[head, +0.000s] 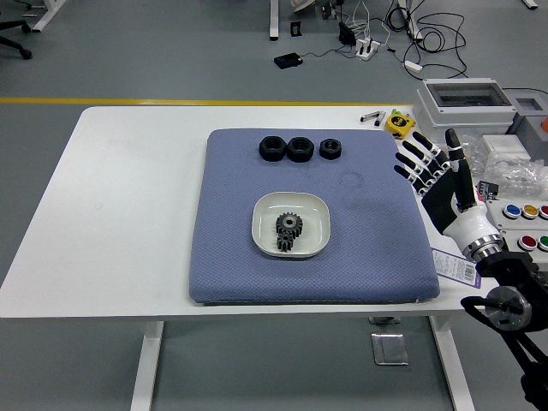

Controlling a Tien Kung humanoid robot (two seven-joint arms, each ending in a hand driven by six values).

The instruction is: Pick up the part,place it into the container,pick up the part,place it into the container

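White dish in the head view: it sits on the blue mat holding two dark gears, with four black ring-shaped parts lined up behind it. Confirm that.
Not quite. The head view shows three black ring-shaped parts behind the shallow white dish, not four. The rest holds: the dish sits on the blue textured mat and holds two dark metal gears.

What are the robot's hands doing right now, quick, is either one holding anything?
Left hand: not in view.
Right hand: open, fingers spread, holding nothing, at the right edge of the blue mat.
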